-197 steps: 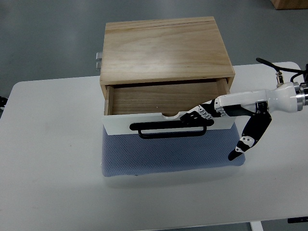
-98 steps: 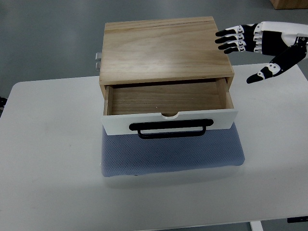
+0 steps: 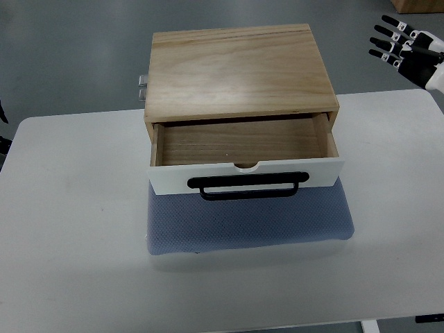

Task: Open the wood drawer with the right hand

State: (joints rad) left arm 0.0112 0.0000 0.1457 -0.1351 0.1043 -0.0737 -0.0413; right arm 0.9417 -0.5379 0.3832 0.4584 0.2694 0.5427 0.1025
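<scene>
Drawer (image 3: 243, 156) pulled out toward the camera, long axis left-right; right hand (image 3: 409, 48) fingers spread, empty.

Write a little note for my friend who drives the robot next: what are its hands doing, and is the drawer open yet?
Right hand: open, fingers spread, holding nothing, up at the top right corner, well clear of the box.
Left hand: not in view.
Wood drawer: pulled out of the wooden box, empty inside, black handle facing front. The box sits on a blue mat on the white table.
Done: drawer is open.
Left: nothing obvious.
</scene>
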